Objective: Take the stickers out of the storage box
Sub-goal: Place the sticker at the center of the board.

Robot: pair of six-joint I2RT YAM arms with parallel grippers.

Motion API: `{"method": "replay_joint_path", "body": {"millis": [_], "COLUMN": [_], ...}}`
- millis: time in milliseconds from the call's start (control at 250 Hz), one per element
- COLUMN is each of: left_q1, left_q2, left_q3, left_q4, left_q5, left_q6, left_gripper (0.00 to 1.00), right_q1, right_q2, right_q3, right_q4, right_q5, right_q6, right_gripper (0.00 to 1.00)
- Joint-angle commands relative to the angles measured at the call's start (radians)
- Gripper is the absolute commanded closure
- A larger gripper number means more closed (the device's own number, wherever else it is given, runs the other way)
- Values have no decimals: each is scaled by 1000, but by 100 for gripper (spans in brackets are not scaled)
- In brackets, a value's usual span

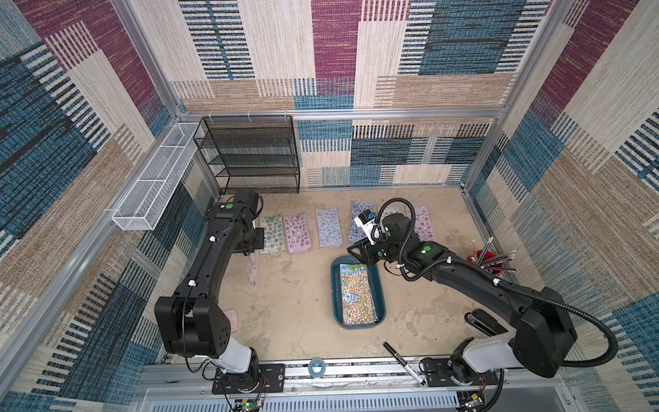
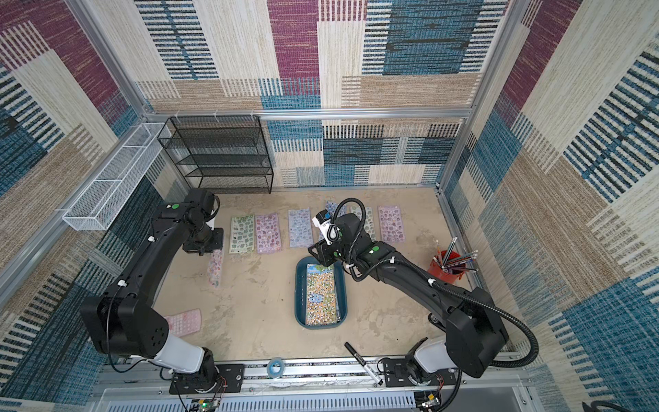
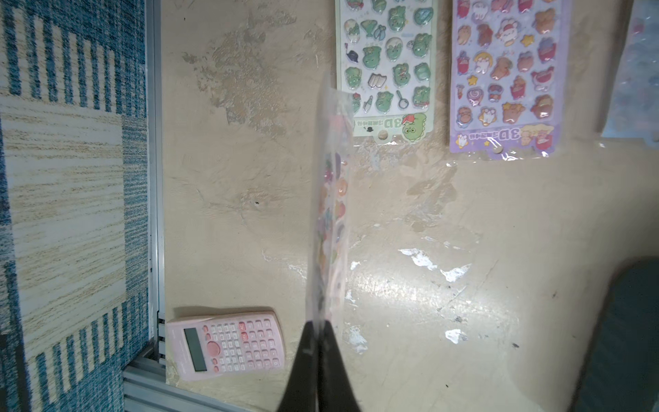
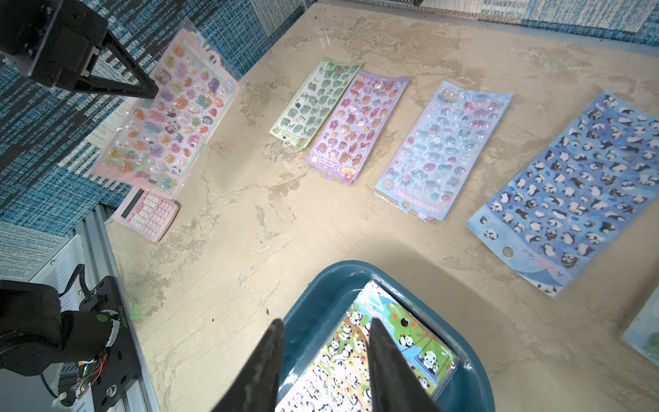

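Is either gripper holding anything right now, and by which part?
The left gripper is shut on a pink sticker sheet, pinched at one edge. The right gripper is open above the box, holding nothing.

You had the storage box (image 2: 299,285) near the middle of the table (image 2: 256,303), with one densely printed sheet (image 2: 321,296) lying flat inside it. Your right gripper (image 2: 322,264) hung over the box's far end (its jaws were hidden from here). Beyond the box, a row of stickers (image 2: 268,233) lay flat, green, pink and lilac among them. Well left of the box, your left gripper (image 2: 211,252) held a pinkish sheet (image 2: 215,271) that dangled edge-on. A red pencil cup (image 2: 445,267) stood right of the box. A marker (image 2: 363,364) and a tape roll (image 2: 276,367) lay on the near side of the box.
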Motion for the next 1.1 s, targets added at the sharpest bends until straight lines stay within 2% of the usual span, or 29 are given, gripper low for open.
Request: {"method": "replay_joint_path", "body": {"millis": [0,900,1096], "left_q1": [11,48,66], "left_q2": [33,317,381], "left_q3": [19,227,274], "left_q4": [-6,-47,-46], "left_q5": [-46,-145,-127], "left_q6": [33,54,50], "left_gripper": [100,100,100], "right_q1": [1,0,1], "right_q2": [6,48,57], "right_q3": [-2,-4,-5], "right_q4": [9,8,5], "right_q5": [18,-12,-12], "right_q6": [-11,-10,-11], "right_gripper": [60,60,60]}}
